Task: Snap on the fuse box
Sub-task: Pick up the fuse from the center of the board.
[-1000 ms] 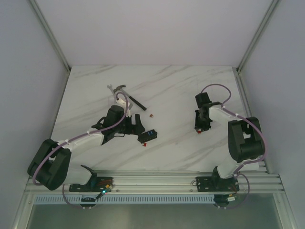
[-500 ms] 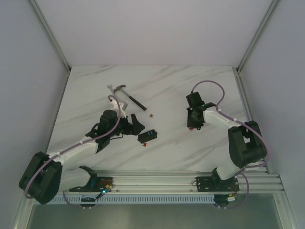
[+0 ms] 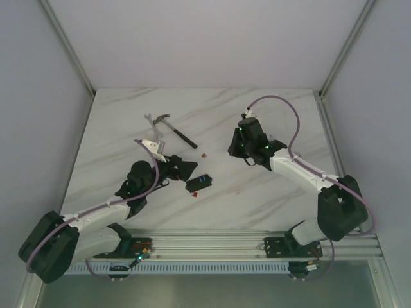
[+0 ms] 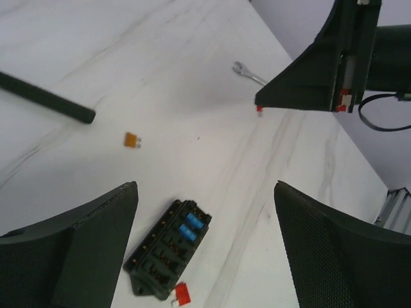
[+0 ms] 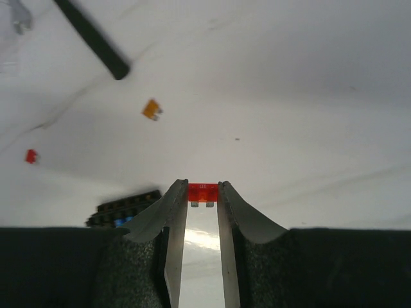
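Note:
The fuse box (image 3: pixel 200 183) is a small black block with two blue fuses in it, lying flat on the marble table (image 3: pixel 270 192). In the left wrist view the fuse box (image 4: pixel 168 247) lies low between my fingers, nearer the left finger (image 4: pixel 96 237). My left gripper (image 4: pixel 205 192) is open and hovers just left of the box, as the left gripper (image 3: pixel 184 169) shows from above. My right gripper (image 3: pixel 239 151) hangs further right and back, shut on a small red fuse (image 5: pixel 202 193). Below and left of the right gripper (image 5: pixel 202 189), the box (image 5: pixel 125 208) shows only partly.
A loose red fuse (image 4: pixel 182 293) lies against the box's near corner. An orange fuse (image 4: pixel 131 139) sits beyond it, near the end of the black hammer handle (image 3: pixel 183 136). Another red fuse (image 5: pixel 30 156) lies to the left. Frame rails border the table.
My right gripper has swung left and farther back over the table, carrying the red fuse. The left arm has shifted left and lower, with its gripper still open beside the box.

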Tool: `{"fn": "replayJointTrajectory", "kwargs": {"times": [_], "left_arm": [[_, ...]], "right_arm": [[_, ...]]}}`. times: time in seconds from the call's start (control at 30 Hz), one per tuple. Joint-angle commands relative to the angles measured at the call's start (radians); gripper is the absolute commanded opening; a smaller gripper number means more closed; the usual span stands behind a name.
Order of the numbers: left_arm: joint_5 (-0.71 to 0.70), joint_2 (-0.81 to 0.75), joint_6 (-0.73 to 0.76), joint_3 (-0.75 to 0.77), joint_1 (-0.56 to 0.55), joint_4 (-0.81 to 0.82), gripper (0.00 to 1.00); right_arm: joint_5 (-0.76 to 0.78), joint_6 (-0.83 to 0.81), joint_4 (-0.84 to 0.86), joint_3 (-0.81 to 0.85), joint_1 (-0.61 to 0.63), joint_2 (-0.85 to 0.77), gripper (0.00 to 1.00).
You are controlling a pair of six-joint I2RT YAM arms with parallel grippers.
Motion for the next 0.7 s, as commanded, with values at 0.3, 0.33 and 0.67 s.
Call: {"fn": "replayJointTrajectory", "kwargs": {"times": [0.3, 0.33, 0.67], "left_arm": [[-0.071, 0.186, 0.100, 0.095, -0.103, 0.305, 0.76], [-0.066, 0.199, 0.107, 0.103, -0.106, 0.310, 0.74], [-0.043, 0.322, 0.172, 0.197, -0.119, 0.346, 0.53]], "right_arm": [[-0.038, 0.190, 0.283, -0.002, 0.097, -0.049, 0.22], [-0.053, 0.196, 0.289, 0.002, 0.099, -0.044, 0.23], [-0.092, 0.217, 0.326, 0.004, 0.126, -0.037, 0.23]]}}
